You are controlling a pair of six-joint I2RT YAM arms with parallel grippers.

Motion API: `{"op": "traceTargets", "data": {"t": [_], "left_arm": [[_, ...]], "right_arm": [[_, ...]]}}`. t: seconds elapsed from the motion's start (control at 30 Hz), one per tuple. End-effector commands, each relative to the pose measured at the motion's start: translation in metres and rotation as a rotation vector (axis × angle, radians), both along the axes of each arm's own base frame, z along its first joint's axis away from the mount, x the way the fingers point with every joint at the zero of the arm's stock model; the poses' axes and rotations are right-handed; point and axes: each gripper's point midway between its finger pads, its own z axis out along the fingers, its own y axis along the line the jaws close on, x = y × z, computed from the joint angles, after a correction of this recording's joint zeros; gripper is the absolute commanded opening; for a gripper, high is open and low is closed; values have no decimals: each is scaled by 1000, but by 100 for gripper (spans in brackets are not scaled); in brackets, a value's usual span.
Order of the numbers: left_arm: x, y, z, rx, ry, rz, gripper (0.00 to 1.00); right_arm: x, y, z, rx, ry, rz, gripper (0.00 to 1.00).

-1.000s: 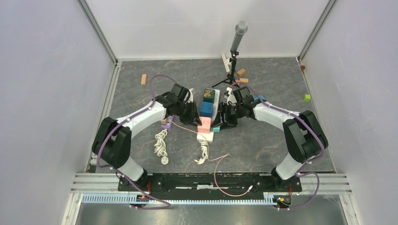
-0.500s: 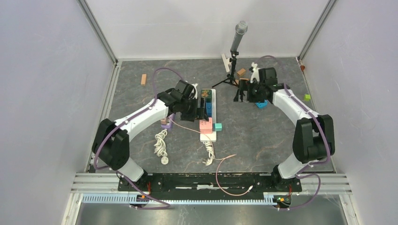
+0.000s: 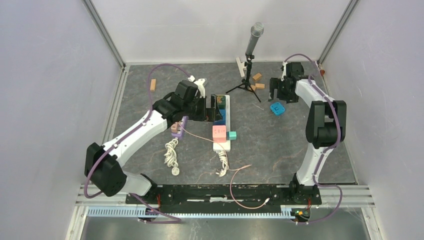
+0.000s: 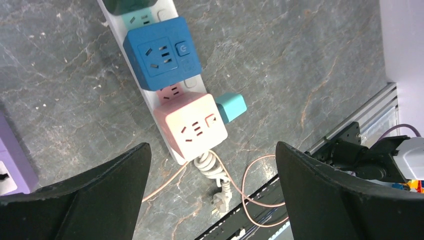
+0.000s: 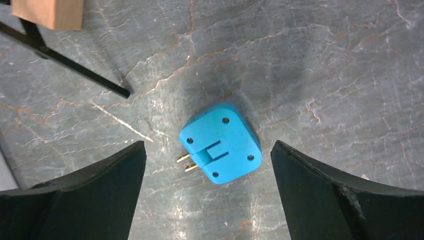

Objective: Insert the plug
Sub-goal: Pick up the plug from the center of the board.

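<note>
From above, we saw the left gripper [image 3: 210, 107] spread wide over the power strip [image 3: 222, 146] at mid-table; the right gripper [image 3: 276, 91], equally wide, hung near the far right corner, the blue plug [image 3: 276, 108] lying on the table just beside it. At the left wrist, the fingers held nothing, and a pink cube adapter [image 4: 192, 131] sat on the strip below them. At the right wrist, the plug lay flat between the fingers, untouched, its prongs showing.

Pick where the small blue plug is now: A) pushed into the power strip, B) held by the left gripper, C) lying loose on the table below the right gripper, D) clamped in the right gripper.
C: the blue plug lies flat on the table with its prongs bare, clear of both fingers of the open right gripper.
</note>
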Motion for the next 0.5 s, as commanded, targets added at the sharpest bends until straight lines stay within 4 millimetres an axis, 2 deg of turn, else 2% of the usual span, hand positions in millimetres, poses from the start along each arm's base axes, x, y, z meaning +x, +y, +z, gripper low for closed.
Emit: {"op": "traceTargets", "data": {"t": [0.0,0.13,0.23,0.27,0.37,0.47], "left_arm": [[10,-3,31,-41,-131,-23,100],[10,-2,34,-46,-141,-27,100],[9,-2,34,-50,-144,-33,100],[9,-3,34,-52,-142,-35,100],[9,-4,32,-54,-138,-38,100],[9,-6,32,-63,-133,-41,100]], "right_arm": [[12,-6,-8,-44,38,19,98],[20,-3,-22,-36,74,57,98],[18,2,-31,-19,104,91,99],[15,4,-32,-13,112,104,99],[2,10,-36,-1,130,137,91],[-18,14,-42,22,149,151,84]]}}
